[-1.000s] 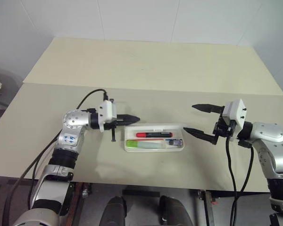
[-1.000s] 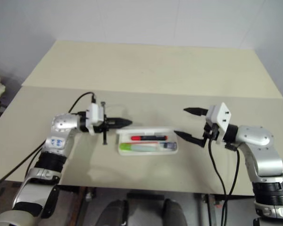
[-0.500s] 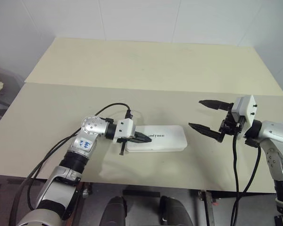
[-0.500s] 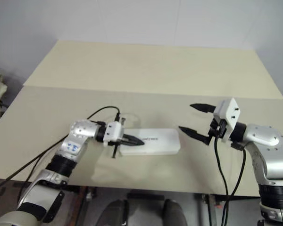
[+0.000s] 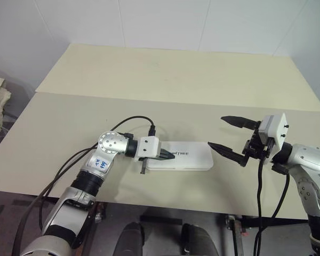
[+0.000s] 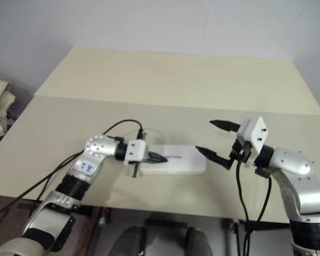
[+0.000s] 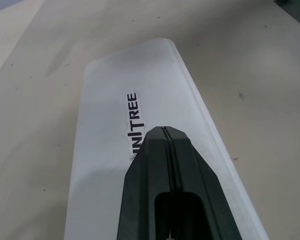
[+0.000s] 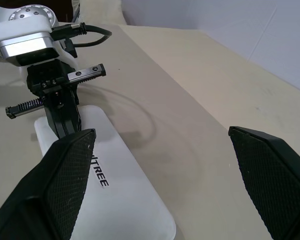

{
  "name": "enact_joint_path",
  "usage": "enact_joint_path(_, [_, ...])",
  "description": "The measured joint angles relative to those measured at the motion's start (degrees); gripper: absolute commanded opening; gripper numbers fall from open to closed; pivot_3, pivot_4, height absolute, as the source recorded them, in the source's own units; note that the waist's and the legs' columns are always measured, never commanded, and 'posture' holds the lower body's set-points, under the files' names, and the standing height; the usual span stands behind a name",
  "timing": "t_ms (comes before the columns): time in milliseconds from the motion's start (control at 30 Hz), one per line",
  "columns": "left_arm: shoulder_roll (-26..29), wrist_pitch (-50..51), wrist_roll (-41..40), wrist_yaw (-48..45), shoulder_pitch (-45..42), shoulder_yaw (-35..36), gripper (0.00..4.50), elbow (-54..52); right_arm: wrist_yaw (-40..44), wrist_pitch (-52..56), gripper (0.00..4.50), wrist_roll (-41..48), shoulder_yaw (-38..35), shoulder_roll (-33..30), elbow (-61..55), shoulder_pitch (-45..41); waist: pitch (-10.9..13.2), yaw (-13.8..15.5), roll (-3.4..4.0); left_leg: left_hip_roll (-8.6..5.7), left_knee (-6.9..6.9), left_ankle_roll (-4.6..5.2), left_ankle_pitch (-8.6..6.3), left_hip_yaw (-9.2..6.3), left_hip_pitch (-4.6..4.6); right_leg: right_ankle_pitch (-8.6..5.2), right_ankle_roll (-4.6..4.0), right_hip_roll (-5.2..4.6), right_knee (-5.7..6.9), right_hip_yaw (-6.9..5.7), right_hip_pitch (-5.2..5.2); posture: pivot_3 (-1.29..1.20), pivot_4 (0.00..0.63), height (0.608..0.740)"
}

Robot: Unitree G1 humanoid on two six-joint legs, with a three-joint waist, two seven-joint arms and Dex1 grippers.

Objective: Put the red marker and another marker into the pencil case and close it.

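Case (image 5: 184, 157) lies lid shut at centre of worktop (image 5: 165, 80); left tool (image 5: 169, 155), fingers together, rests on it; right tool (image 5: 227, 135) spread apart, empty; task appears nearly complete.

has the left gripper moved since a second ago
Yes. The left gripper was beside the pencil case's left end; now it sits over the closed lid by the lettering, jaws shut.

The pencil case (image 5: 182, 157) is laid flat on the table (image 5: 165, 85), lid shut, between the two grippers. The left gripper (image 5: 170, 156) is placed over its left end; the right gripper (image 5: 228, 135) is held just beyond its right end, apart from it.
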Motion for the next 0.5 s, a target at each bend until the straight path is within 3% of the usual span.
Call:
enact_joint_path(133, [-0.5, 6.7, -5.8, -0.1, 2.6, 2.5, 0.02, -4.1, 0.0, -0.2, 4.5, -0.2, 1.4, 0.8, 0.8, -0.1, 0.0, -0.4, -0.03, 0.01, -0.12, 0.0, 0.0, 0.0, -0.09, 0.03, 0.07, 0.02, 0.0, 0.0, -0.14, 0.0, 0.15, 0.74])
enact_joint_path(300, [4.5, 11.8, -13.8, -1.2, 5.7, 10.1, 0.02, -11.6, 0.4, -1.7, 4.5, -1.3, 2.3, 1.8, 4.6, -0.3, 0.0, -1.7, -0.03, 0.02, -0.22, -0.01, 0.0, 0.01, -0.07, 0.0, 0.1, 0.03, -0.02, 0.0, -0.15, 0.0, 0.15, 0.74])
enact_joint_path(400, [7.3, 14.9, -16.7, -1.7, 8.9, 12.9, 0.64, -14.2, 0.6, -2.9, 4.5, -2.3, 2.4, 2.1, 6.7, 0.0, 0.0, -1.9, -0.03, 0.03, -0.22, -0.01, 0.0, 0.01, -0.05, -0.01, 0.11, 0.03, 0.0, -0.01, -0.15, 0.0, 0.15, 0.74])
enact_joint_path(500, [9.2, 16.9, -18.0, -1.5, 12.1, 13.9, 1.6, -17.3, 1.3, -4.6, 4.5, -3.2, 2.4, 2.1, 7.6, 0.5, 0.0, -1.7, -0.03, 0.03, -0.22, -0.02, 0.0, 0.01, -0.05, -0.01, 0.1, 0.02, -0.02, 0.0, -0.15, 0.0, 0.15, 0.74])
